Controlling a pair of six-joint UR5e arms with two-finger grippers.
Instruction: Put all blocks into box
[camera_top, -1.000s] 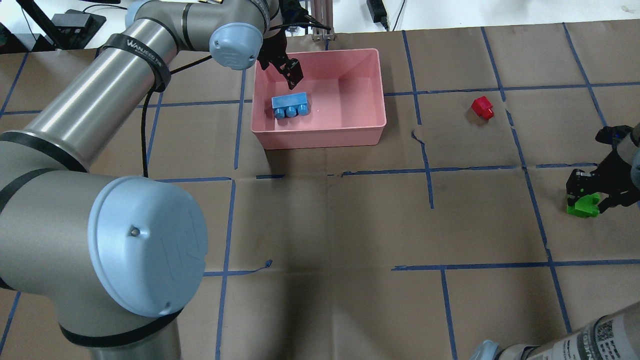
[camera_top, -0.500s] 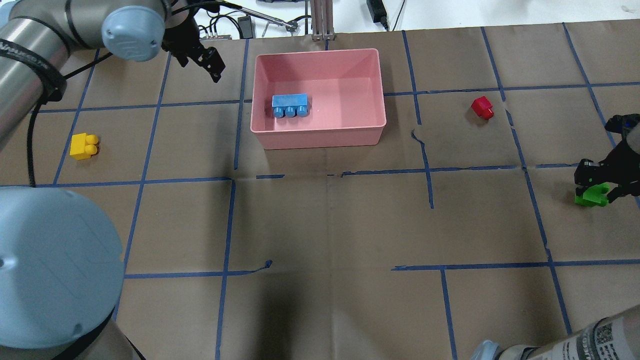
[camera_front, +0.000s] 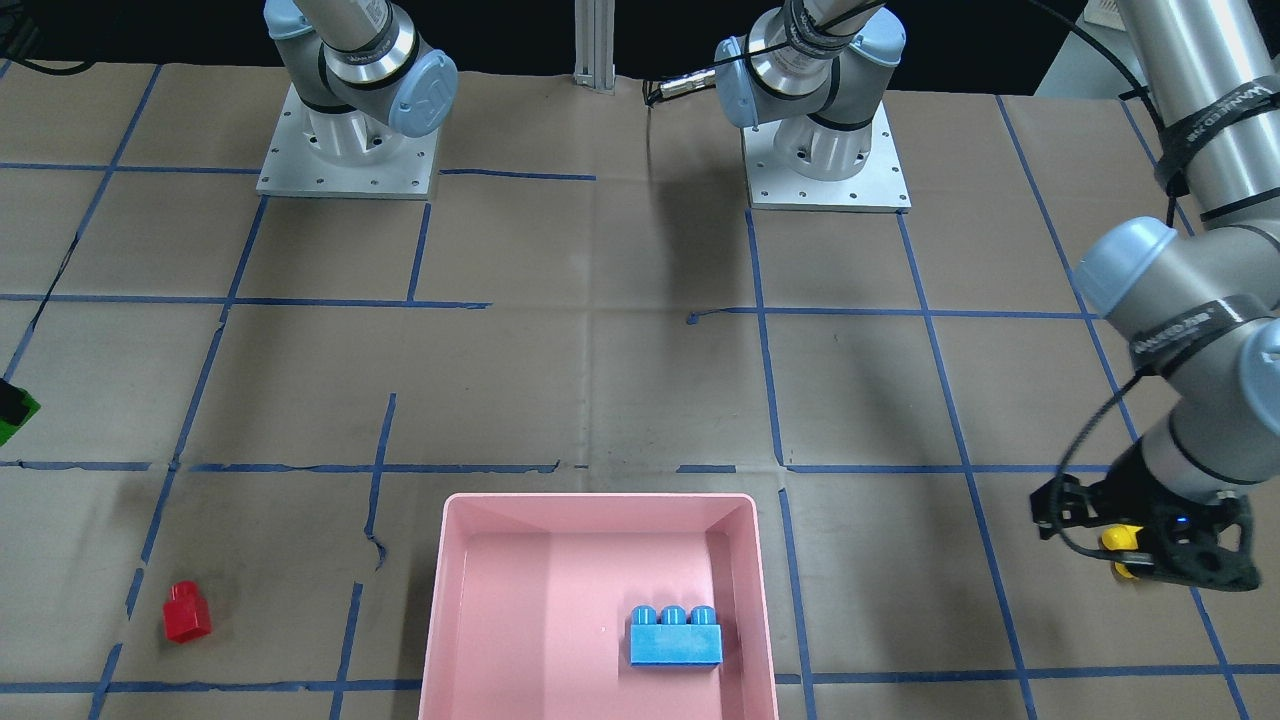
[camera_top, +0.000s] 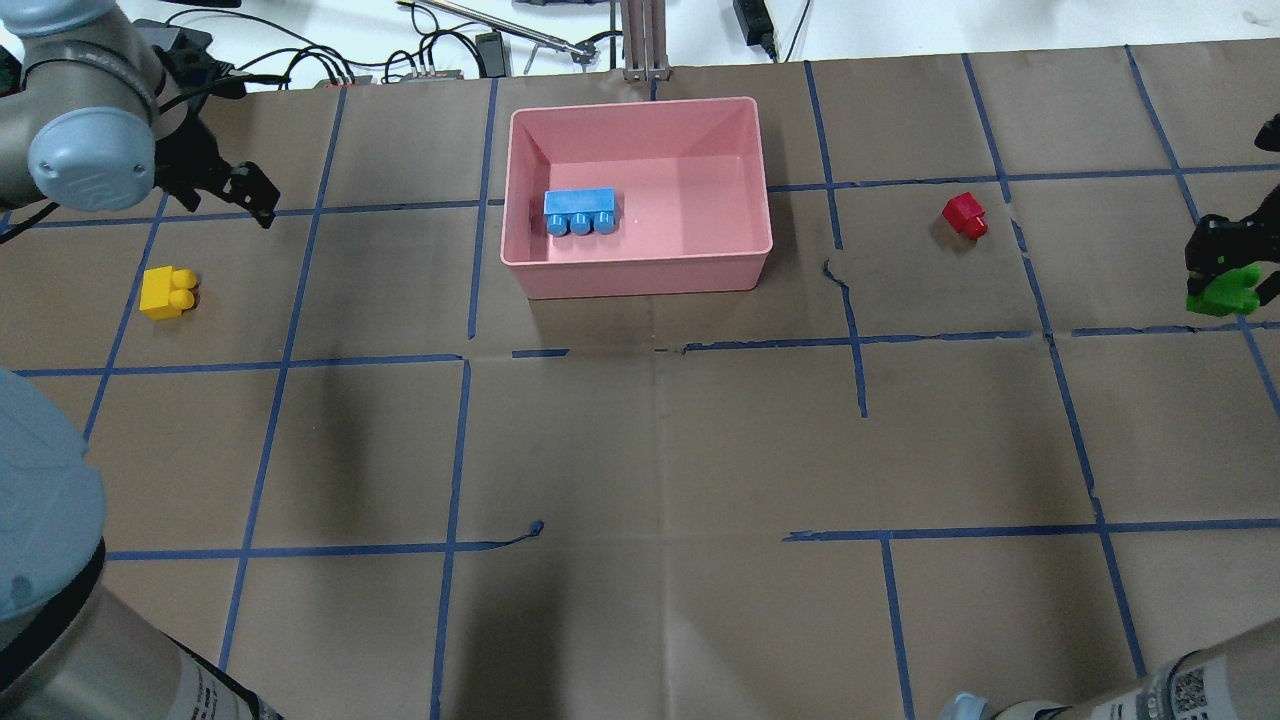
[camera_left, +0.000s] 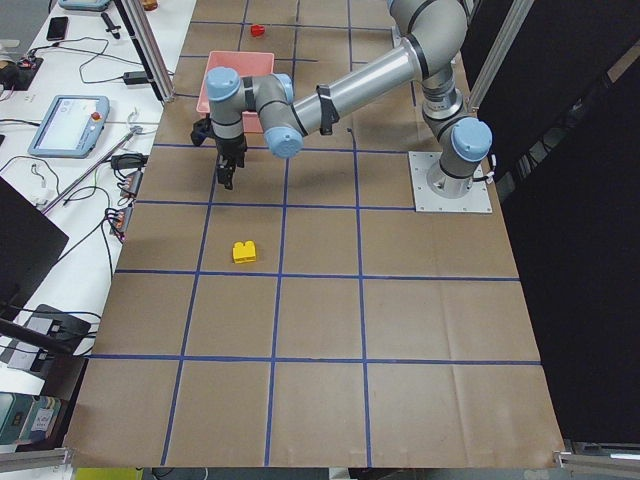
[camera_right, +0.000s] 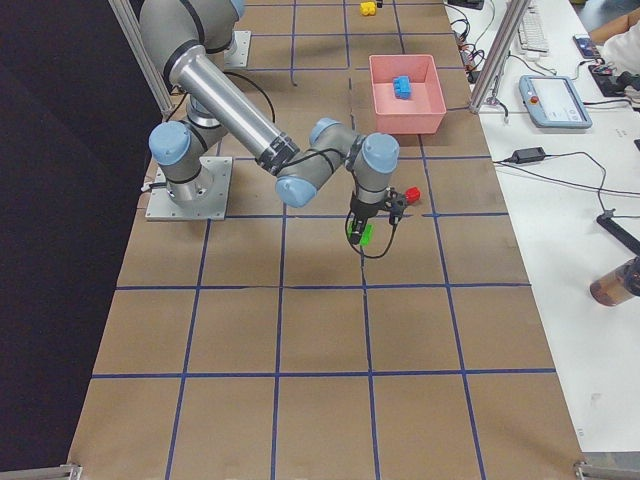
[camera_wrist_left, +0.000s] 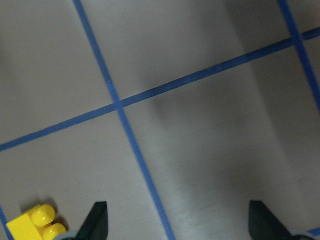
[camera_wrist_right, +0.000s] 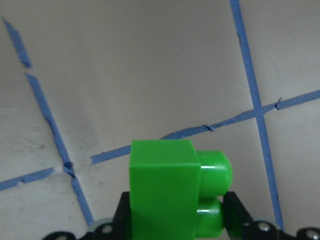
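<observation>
The pink box (camera_top: 640, 280) stands at the far middle of the table with the light blue block (camera_top: 580, 212) lying inside it. The yellow block (camera_top: 168, 293) lies on the table at the left. My left gripper (camera_top: 252, 195) hangs open and empty above the table, beside the yellow block, which shows at the lower left of the left wrist view (camera_wrist_left: 37, 222). My right gripper (camera_top: 1222, 270) is shut on the green block (camera_top: 1220, 295) and holds it off the table at the far right; it fills the right wrist view (camera_wrist_right: 172, 197). The red block (camera_top: 965, 215) lies right of the box.
Brown paper with blue tape lines covers the table. Cables and an aluminium post (camera_top: 645, 40) sit beyond the far edge behind the box. The two arm bases (camera_front: 345, 140) stand at the robot's side.
My left gripper has swung from above the box out to the left, towards the yellow block. My right gripper has carried the green block up off the table and further away.
</observation>
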